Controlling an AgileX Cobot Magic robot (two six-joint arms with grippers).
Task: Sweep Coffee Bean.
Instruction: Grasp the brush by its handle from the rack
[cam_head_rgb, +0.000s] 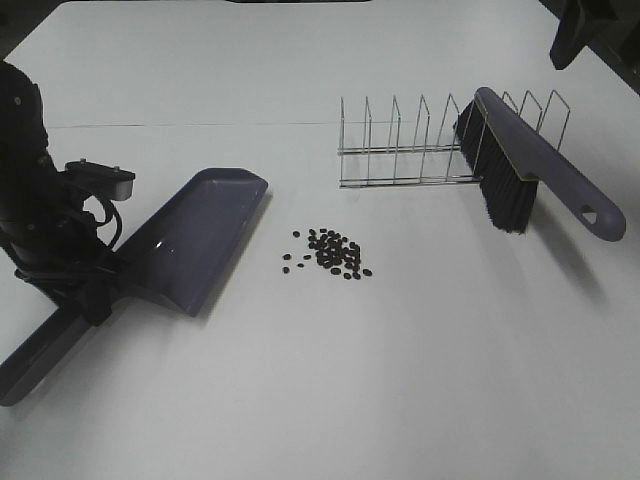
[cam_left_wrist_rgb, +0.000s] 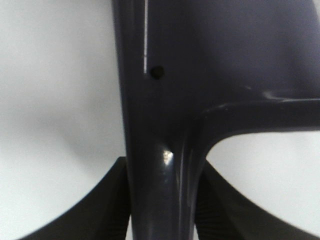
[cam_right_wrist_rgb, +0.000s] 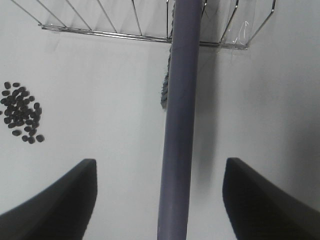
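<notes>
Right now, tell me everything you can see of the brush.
The brush has a long grey-purple handle, smooth plastic by its look, with a hanging hole near its end, and a block of black bristles. It leans tilted against the wire rack, bristle tips down on the white table. The right pincer hangs open astride the handle, not touching it.

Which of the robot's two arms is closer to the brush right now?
Right. The right gripper hangs over the brush handle, jaws open, one on each side. The left gripper is far across the table, jaws shut on the dustpan handle.
</notes>
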